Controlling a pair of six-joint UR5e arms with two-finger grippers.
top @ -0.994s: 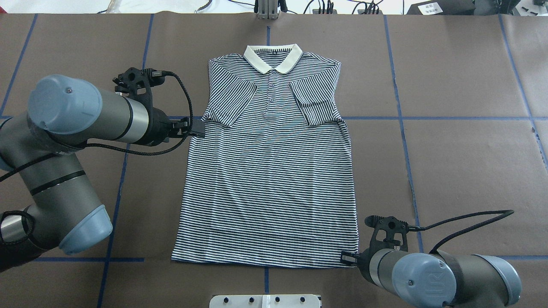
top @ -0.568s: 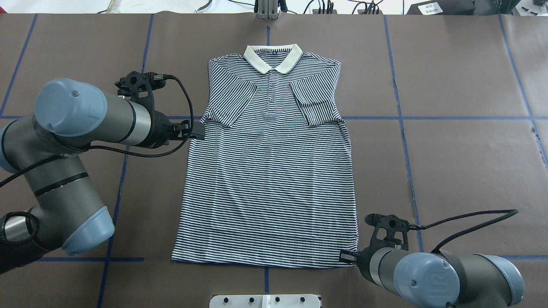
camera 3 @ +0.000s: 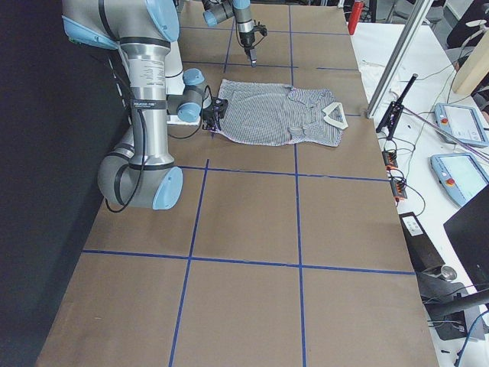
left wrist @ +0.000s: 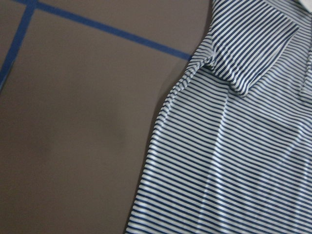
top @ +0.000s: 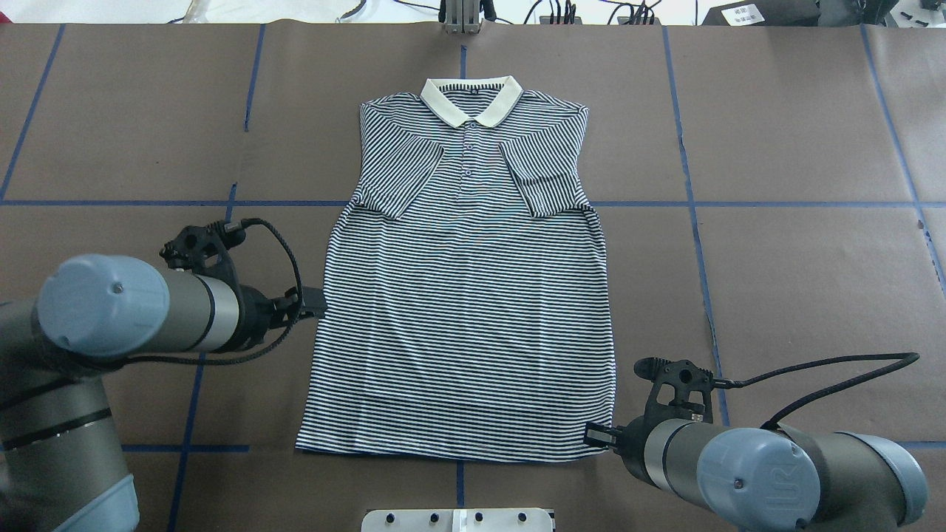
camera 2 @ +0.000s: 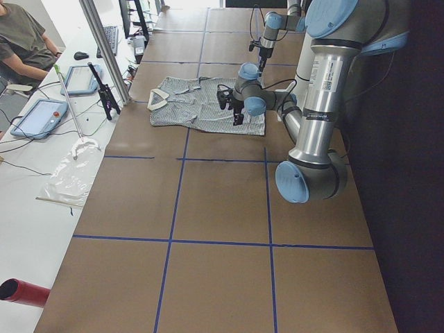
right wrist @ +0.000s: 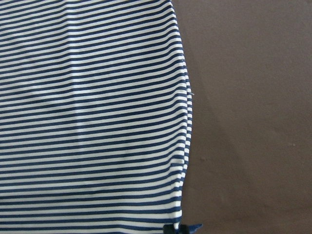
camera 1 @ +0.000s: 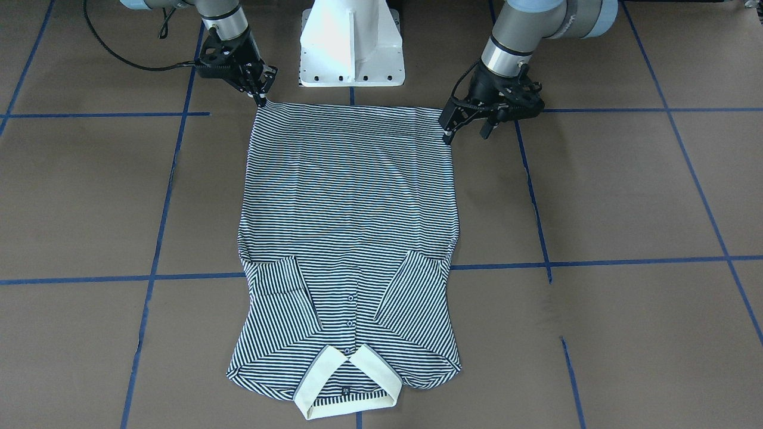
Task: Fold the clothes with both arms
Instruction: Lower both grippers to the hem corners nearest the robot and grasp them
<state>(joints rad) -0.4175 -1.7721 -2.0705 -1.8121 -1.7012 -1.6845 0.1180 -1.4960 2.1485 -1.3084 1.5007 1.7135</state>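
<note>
On table [top: 776,281]: polo shirt [top: 465,295] flat, collar farthest from robot, open surface round every edge.
Left gripper [top: 319,303]: just beside shirt's side edge; jaws open.
Right gripper [top: 591,436]: at hem corner; gripping it.

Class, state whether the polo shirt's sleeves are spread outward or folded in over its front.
Folded in: both sleeves lie diagonally across the chest of the polo shirt.

Robotics lab, two jointed robot arms [top: 177,321], white pedestal base [camera 1: 351,42], wide bench [top: 798,111] papered brown with blue tape grid [top: 776,204], side desk [camera 2: 21,163] along its far edge, tablet controllers [camera 2: 38,118], cables [top: 562,11], seated person [camera 2: 24,41].
</note>
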